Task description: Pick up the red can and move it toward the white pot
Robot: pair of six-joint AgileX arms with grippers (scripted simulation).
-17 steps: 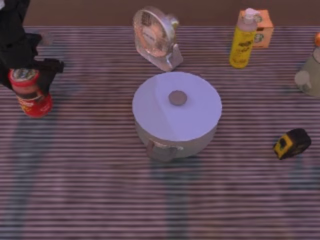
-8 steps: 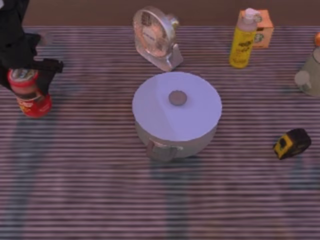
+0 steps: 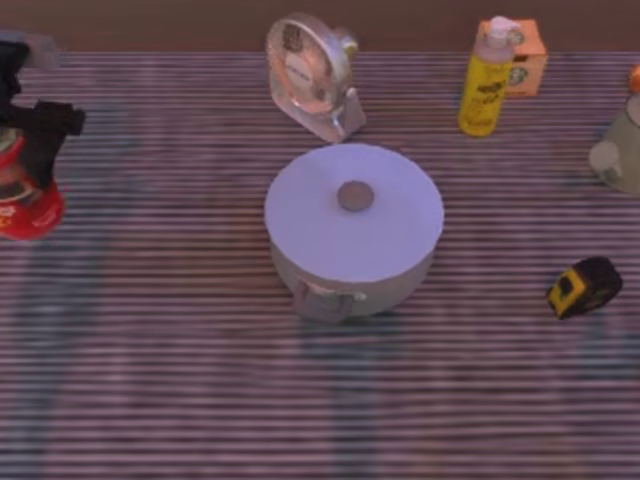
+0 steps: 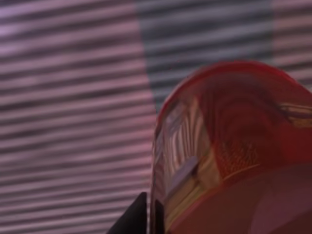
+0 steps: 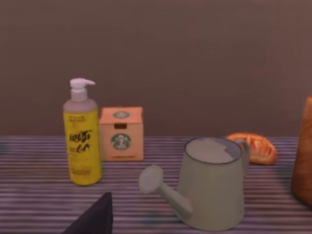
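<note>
Left gripper (image 3: 22, 150): mine, at the far left edge of the table in the top view, clamped on the red can (image 3: 24, 195); one dark finger (image 4: 132, 220) shows against the can's side in the left wrist view.
Red can: one, upright, partly cut off by the top view's left edge, well apart from the white pot (image 3: 353, 228).
Open room: bare striped tabletop (image 3: 180, 330) between the can and the pot, and all along the near side.
White pot: one, lid on, at the table's middle, its grey handle facing the near edge.
Desk fan (image 3: 312, 75): one, just behind the pot, near the far edge.
Yellow bottle (image 3: 486, 80): one, at the far edge, touching or just in front of one orange box (image 3: 525, 55).
Tape measure (image 3: 584, 287): one, right of the pot, well apart from it.
Watering can (image 3: 622, 150): one, at the right edge, partly cut off.
Bread (image 5: 253, 146): one loaf, seen behind the watering can in the right wrist view.
Right gripper: mine, I cannot tell how its fingers stand.
</note>
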